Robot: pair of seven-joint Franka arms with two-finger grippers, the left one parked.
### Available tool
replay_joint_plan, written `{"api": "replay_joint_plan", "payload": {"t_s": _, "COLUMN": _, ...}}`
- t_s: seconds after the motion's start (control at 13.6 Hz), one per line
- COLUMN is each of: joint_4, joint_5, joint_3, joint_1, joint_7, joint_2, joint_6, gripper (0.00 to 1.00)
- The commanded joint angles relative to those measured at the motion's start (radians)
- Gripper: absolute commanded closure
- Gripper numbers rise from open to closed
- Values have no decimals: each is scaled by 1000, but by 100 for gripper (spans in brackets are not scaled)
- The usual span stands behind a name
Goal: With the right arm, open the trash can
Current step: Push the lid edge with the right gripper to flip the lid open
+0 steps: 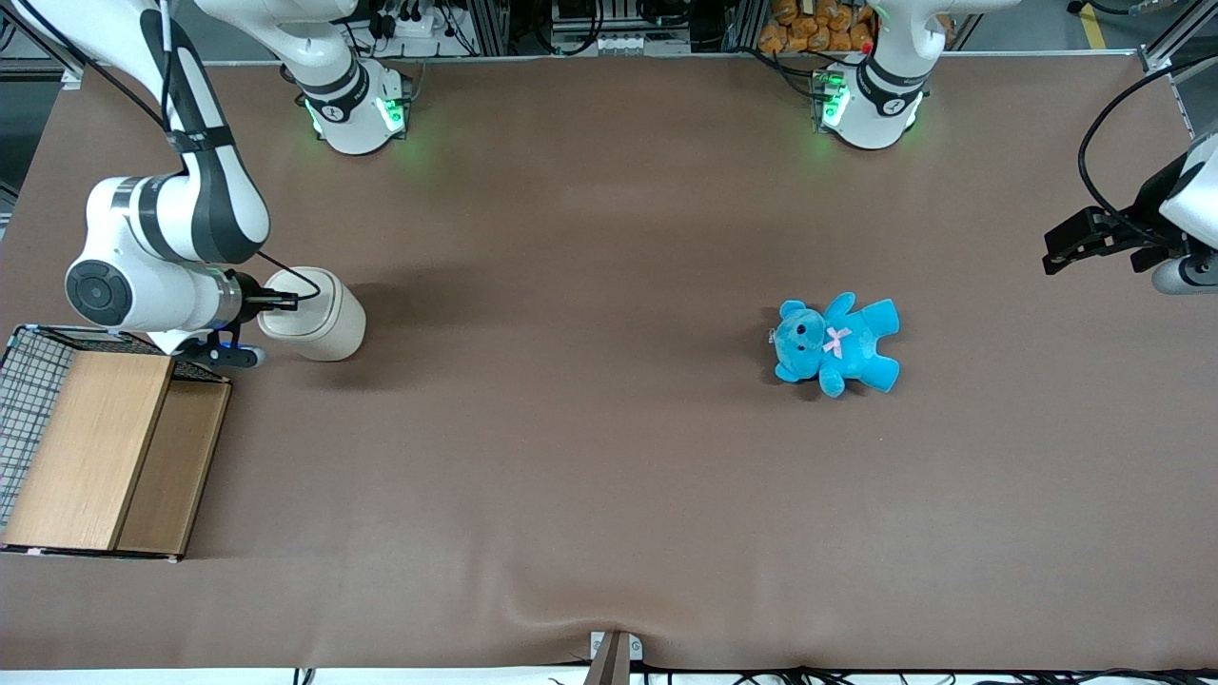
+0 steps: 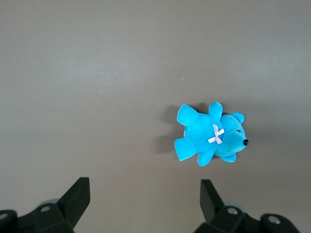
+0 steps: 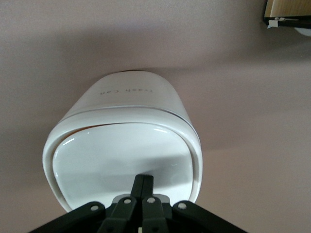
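At the lower left of the front frame sits a wood-and-wire box [image 1: 95, 447]. Just above it on the brown tabletop [image 1: 571, 476] stands the small cream-white plastic trash can [image 1: 319, 314], lid down; the slim black claw [image 1: 285, 301], fingers pressed together, rests on its lid [image 3: 121, 165].

A robot lab: arms [image 1: 171, 219] bolted to a brown table [image 1: 609, 495], cables and aluminium frames [image 1: 495, 24] around; gripper [image 1: 285, 302] over the trash can [image 1: 319, 314].
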Motion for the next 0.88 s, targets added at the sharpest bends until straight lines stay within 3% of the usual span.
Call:
{"api": "replay_joint_plan", "payload": {"t_s": 0.0, "joint_4": -24, "joint_5": -20, "joint_3": 2, "joint_1": -3, "joint_7": -7, "joint_2": 27, "joint_6": 33, "gripper": 100}}
{"api": "replay_joint_plan", "payload": {"t_s": 0.51, "joint_4": 104, "joint_5": -20, "joint_3": 2, "joint_1": -3, "joint_7": -9, "joint_2": -166, "joint_6": -186, "gripper": 100}}
{"api": "replay_joint_plan", "payload": {"t_s": 0.59, "joint_4": 144, "joint_5": -20, "joint_3": 1, "joint_1": -4, "joint_7": -9, "joint_2": -190, "joint_6": -224, "gripper": 93}}
{"api": "replay_joint_plan", "payload": {"t_s": 0.66, "joint_4": 189, "joint_5": -20, "joint_3": 2, "joint_1": -4, "joint_7": -22, "joint_2": -212, "joint_6": -258, "gripper": 79}}
{"api": "replay_joint_plan", "payload": {"t_s": 0.74, "joint_4": 242, "joint_5": -20, "joint_3": 1, "joint_1": -4, "joint_7": -33, "joint_2": -227, "joint_6": -290, "gripper": 48}}
{"api": "replay_joint_plan", "payload": {"t_s": 0.81, "joint_4": 296, "joint_5": -18, "joint_3": -1, "joint_1": -6, "joint_7": -36, "joint_2": -235, "joint_6": -318, "gripper": 0}}
